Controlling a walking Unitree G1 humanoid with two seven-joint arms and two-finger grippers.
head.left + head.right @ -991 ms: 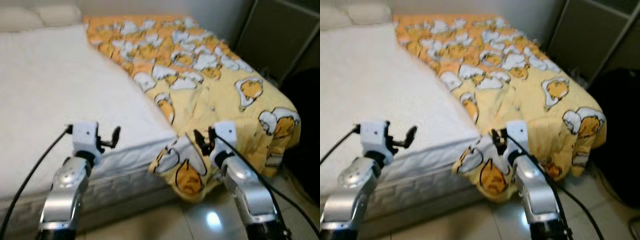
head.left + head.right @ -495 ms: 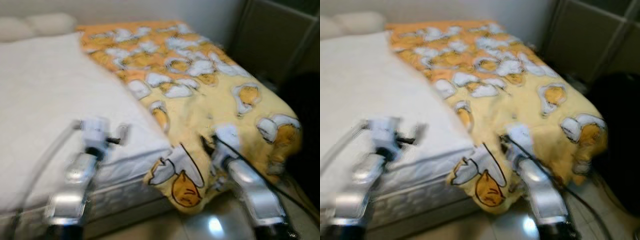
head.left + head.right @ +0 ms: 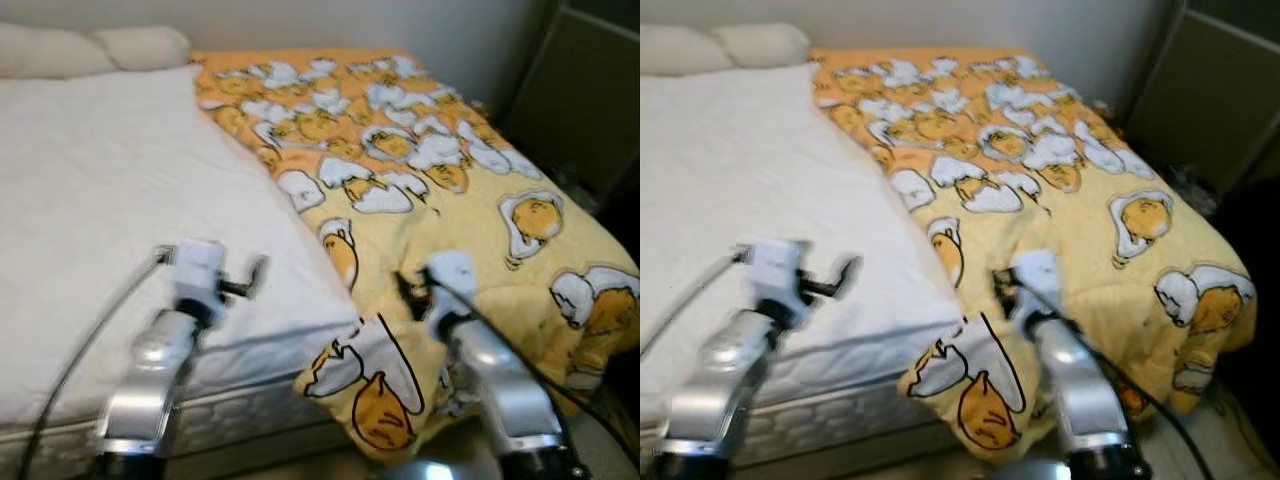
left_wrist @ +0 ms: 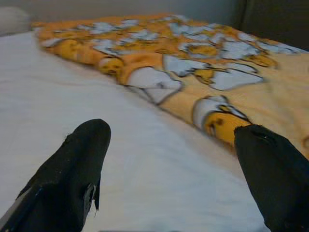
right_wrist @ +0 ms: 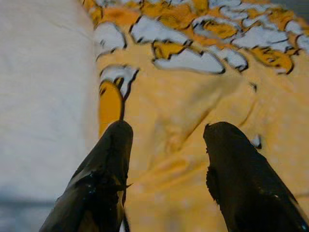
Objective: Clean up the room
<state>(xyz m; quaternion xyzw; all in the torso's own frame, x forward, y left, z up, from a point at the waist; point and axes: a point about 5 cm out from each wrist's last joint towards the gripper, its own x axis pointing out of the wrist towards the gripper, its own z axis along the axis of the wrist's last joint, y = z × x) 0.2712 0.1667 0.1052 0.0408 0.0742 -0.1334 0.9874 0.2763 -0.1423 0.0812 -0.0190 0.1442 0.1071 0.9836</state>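
A bed (image 3: 90,190) with a white quilted sheet takes up most of the scene, two pale pillows (image 3: 90,48) lying at its head against the wall; a yellow blanket (image 3: 430,170) printed with white and orange egg figures covers the right side of the mattress and spills over the near corner, hanging toward the floor; a dark cabinet (image 3: 590,90) stands beyond the bed on the right; the left gripper (image 4: 169,169) hovers above the white sheet near the bed's front edge, its fingers spread wide apart and holding nothing; the right gripper (image 5: 166,159) sits just over the blanket by the drooping corner, its fingers also parted and empty.
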